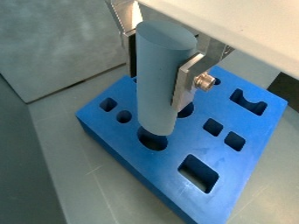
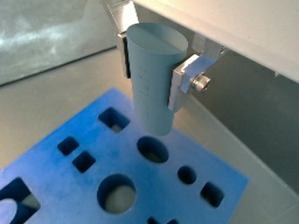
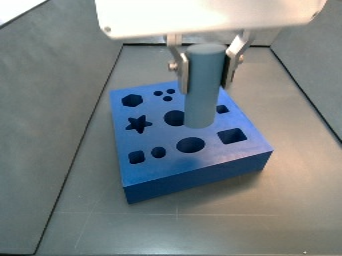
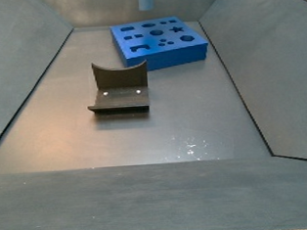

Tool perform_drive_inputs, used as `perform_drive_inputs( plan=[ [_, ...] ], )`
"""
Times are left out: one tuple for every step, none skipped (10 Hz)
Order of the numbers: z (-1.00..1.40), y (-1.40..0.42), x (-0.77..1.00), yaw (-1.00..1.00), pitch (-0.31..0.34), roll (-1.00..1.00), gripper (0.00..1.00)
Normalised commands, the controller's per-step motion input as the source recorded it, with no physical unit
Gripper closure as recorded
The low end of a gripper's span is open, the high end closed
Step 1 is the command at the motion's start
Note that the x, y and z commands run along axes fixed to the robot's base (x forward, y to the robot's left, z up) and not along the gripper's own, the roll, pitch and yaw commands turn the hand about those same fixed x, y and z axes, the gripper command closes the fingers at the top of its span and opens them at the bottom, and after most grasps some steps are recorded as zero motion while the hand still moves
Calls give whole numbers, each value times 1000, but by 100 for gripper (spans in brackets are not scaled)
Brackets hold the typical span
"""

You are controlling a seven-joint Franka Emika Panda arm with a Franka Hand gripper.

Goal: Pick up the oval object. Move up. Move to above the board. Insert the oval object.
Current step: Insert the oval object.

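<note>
Gripper (image 1: 166, 70) jaws are clamping the oval object (image 1: 159, 79) upright, hanging right over the board (image 1: 140, 150) oval cutout (image 2: 153, 149).

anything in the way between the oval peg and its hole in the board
Nothing visible. The gripper holds the oval object upright over the board, its lower end at an open cutout. In a side view, the fixture stands apart from the board.

Gripper (image 3: 202, 55) clamps the oval object (image 3: 202, 85) upright, its lower end over the board (image 3: 187, 150).
</note>
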Motion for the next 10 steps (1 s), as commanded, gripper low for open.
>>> perform_drive_inputs(
  plan=[
    [-66, -17, 0, 0, 0, 0, 100],
    [-769, -40, 0, 6, -101, 83, 100],
    [-780, 0, 0, 31, -124, 94, 100],
    [-591, 0, 40, 66, -80, 86, 100],
    [-454, 0, 0, 40, -76, 49, 100],
    [-129, 0, 0, 0, -47, 0, 100],
    [-26, 0, 0, 0, 0, 0, 100],
    [-354, 0, 0, 0, -7, 137, 100],
    [-466, 0, 0, 109, -39, 207, 100],
    [-3, 0, 0, 0, -4, 0, 100]
  ],
)
